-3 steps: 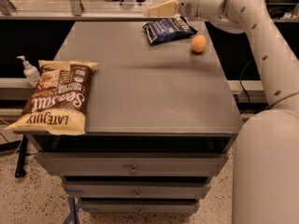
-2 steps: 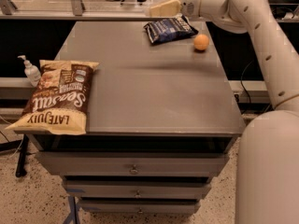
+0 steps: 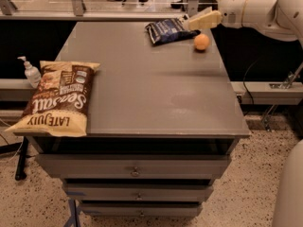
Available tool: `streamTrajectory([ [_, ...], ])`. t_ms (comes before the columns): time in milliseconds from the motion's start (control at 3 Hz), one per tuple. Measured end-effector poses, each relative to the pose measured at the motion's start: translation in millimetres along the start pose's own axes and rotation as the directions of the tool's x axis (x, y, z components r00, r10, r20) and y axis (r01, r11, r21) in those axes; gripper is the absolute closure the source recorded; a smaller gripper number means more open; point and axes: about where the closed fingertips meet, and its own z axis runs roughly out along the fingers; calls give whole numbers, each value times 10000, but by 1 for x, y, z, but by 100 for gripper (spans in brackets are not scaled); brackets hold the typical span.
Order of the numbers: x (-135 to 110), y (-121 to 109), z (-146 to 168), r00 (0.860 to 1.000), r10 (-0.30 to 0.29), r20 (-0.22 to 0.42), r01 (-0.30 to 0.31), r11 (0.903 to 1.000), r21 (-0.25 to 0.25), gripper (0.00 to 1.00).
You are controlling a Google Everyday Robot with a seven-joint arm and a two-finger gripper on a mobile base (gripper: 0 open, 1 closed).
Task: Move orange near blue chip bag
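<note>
The orange (image 3: 201,42) lies on the grey table top (image 3: 147,79) near its far right edge. The blue chip bag (image 3: 168,31) lies just left of it, at the back of the table, a short gap apart. My gripper (image 3: 199,21) hangs above the right end of the blue bag and just above and left of the orange, at the end of the white arm (image 3: 258,11) that reaches in from the right. It holds nothing that I can see.
A large brown-and-yellow Late July chip bag (image 3: 57,97) lies at the table's front left corner, overhanging the edge. A white pump bottle (image 3: 30,72) stands on a ledge left of the table. Drawers (image 3: 135,171) sit below the top. A rail runs behind.
The gripper and arm have moved right, toward the orange. The orange and blue bag lie as before.
</note>
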Motion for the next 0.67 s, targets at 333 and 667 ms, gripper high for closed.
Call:
streamTrajectory([
  [333,17,-4,-52,9976,-289,-628,296,9995,100,0],
  [667,36,4,-107,9934,-391,-1082,389,9992,-41,0],
])
